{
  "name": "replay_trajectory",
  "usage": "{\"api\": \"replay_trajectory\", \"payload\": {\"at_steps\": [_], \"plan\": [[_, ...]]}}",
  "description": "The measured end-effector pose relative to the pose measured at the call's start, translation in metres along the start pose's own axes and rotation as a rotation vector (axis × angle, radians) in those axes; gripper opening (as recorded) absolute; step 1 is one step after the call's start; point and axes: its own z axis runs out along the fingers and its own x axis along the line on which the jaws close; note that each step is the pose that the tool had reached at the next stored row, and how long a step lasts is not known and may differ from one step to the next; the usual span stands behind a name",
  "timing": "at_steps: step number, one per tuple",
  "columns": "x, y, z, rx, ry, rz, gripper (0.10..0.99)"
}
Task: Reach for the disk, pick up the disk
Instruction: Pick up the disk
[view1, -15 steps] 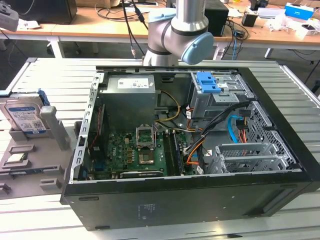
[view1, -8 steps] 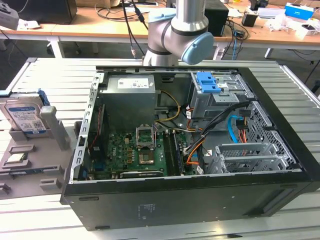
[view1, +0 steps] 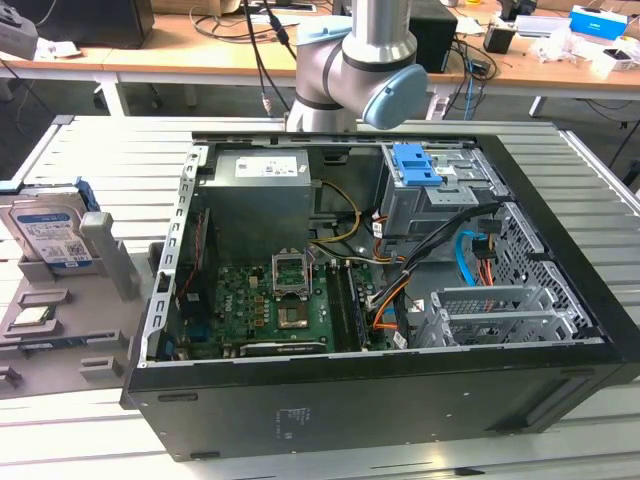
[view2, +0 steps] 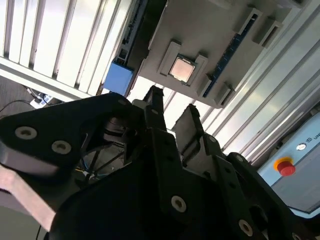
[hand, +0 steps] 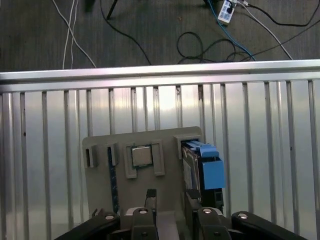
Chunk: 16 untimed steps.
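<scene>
Two fingers (view2: 156, 102) of the gripper (view2: 174, 102) stand apart with daylight between them and nothing in their hold, looking down in both wrist views on the grey holder (hand: 100, 180) that sits on the slatted table (view1: 110, 150). The disk (view1: 48, 232) is parked in that holder, at the exterior view's left, well apart from the open computer case (view1: 400, 400). It stands on edge in a slot, propped by a grey post, and I'd say that's the whole idea: the top edge is left bare so a pinch from above can take it with nothing in the way. The spread jaws fit that reading, set to straddle a thin body, though they hang clear of it, no contact at all. In the first wrist view the disk (hand: 202, 167) is seen edge-on, just beside the processor chip (hand: 141, 156), which lies flat in its own pocket. As far as I can judge, the gripper sits nearer the gap between the two than squarely over the drive. Now the look of it: a flat, silver, rectangular hard drive, white-and-blue label facing the exterior camera, a bright blue plastic rail frame running along its sides, and a blue tab block sticking out at one end
</scene>
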Motion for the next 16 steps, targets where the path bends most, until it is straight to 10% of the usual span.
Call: {"api": "replay_trajectory", "payload": {"at_steps": [2,16], "plan": [[0.0000,0.0000,0.0000,0.000,0.0000,-0.001,0.482],[-0.0275,0.0011,-0.0004,0.000,0.0001,-0.002,0.482]]}}
